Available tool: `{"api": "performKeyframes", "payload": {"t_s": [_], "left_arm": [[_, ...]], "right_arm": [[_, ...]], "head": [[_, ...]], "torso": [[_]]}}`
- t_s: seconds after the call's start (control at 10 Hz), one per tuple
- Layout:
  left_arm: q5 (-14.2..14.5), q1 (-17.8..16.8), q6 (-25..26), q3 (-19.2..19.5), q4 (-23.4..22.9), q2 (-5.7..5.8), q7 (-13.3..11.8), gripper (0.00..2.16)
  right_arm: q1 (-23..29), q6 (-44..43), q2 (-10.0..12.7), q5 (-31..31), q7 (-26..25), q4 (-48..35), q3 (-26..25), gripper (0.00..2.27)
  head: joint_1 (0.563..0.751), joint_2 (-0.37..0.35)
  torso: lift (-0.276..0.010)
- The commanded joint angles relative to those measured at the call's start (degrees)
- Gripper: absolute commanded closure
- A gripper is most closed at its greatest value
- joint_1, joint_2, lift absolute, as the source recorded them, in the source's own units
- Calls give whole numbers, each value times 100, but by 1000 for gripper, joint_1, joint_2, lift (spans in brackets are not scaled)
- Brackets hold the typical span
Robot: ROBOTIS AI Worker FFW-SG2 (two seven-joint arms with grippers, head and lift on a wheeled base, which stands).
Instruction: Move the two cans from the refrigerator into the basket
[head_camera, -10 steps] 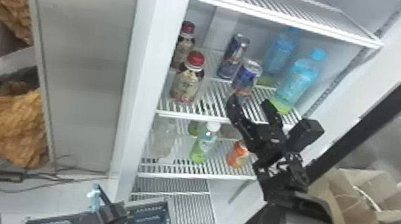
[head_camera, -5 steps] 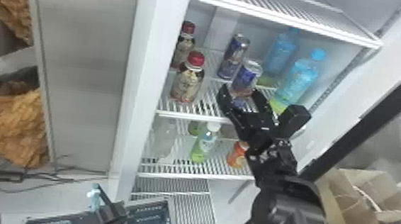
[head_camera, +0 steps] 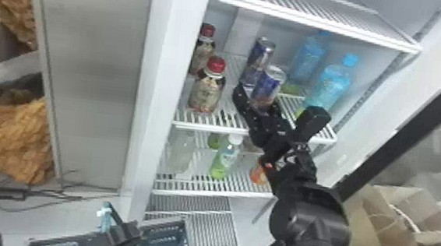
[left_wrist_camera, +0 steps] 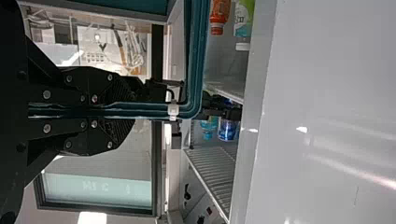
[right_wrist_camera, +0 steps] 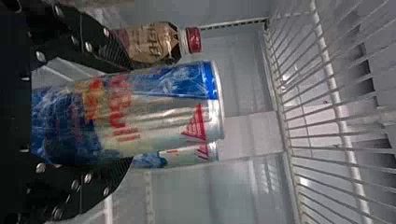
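- Head view, one o'clock: front can, glossy metal
- Two o'clock: blue bottle, glossy plastic
- Six o'clock: basket, matt plastic
- Ten o'clock: panel, smooth metal

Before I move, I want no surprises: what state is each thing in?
Refrigerator, open
Front can, upright
Rear can, upright
Red-capped bottles, upright
Blue bottles, capped
Green bottle, capped
Orange bottle, capped
Basket, gripped
Left end effector, shut on basket
Right end effector, around front can

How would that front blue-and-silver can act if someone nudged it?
The front can would probably tip if pushed near its top, being tall and narrow. Its smooth metal side looks slippery, and its round body would likely roll once down.
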Motion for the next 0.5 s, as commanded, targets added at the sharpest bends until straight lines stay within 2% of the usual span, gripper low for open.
{"api": "performKeyframes", "payload": {"t_s": [0.0,0.4], "left_arm": [[8,14,6,0,0,-2,0,1191],[-3,14,-8,0,0,-2,0,1191]], "right_arm": [[110,26,-9,-112,0,-38,6,1277],[686,110,-53,-169,-202,-966,-108,1280]], "head": [[695,-332],[695,-344]], "torso": [[-31],[-31]]}}
